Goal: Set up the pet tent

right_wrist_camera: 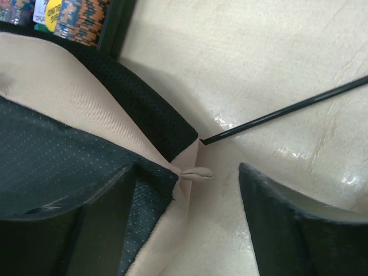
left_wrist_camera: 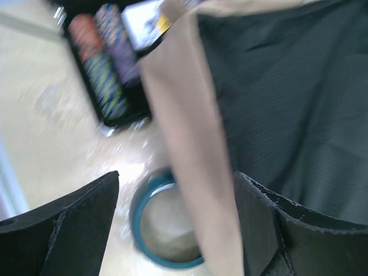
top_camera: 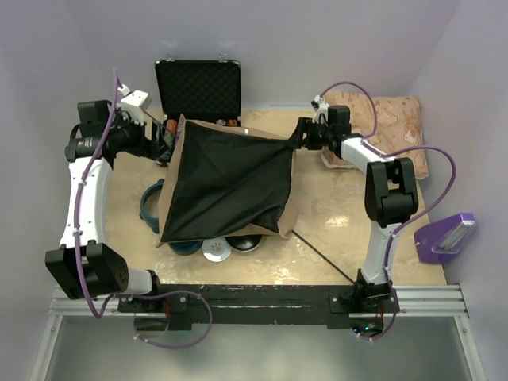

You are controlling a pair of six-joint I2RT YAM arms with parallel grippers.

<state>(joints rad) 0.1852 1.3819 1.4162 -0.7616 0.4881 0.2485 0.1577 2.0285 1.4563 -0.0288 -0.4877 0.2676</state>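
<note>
The pet tent [top_camera: 226,186] lies spread flat on the table, black lining up, with its tan canvas showing along the edges. My left gripper [top_camera: 164,148] is at its far left corner. In the left wrist view this gripper [left_wrist_camera: 177,178] is open, and the tent's tan edge [left_wrist_camera: 192,144] runs between its fingers. My right gripper [top_camera: 298,135] is at the far right corner. In the right wrist view it [right_wrist_camera: 185,172] is open around the corner's small tan loop [right_wrist_camera: 198,173]. A thin black pole [right_wrist_camera: 287,112] sticks out of that corner. Another pole [top_camera: 325,254] lies on the table at the front right.
An open black case [top_camera: 198,87] of poker chips [left_wrist_camera: 106,63] stands at the back. A teal ring bowl [top_camera: 149,202] [left_wrist_camera: 164,253] sits under the tent's left edge, with small bowls [top_camera: 218,248] at its front edge. A beige pillow [top_camera: 397,119] lies back right and a purple object [top_camera: 446,236] sits at the right.
</note>
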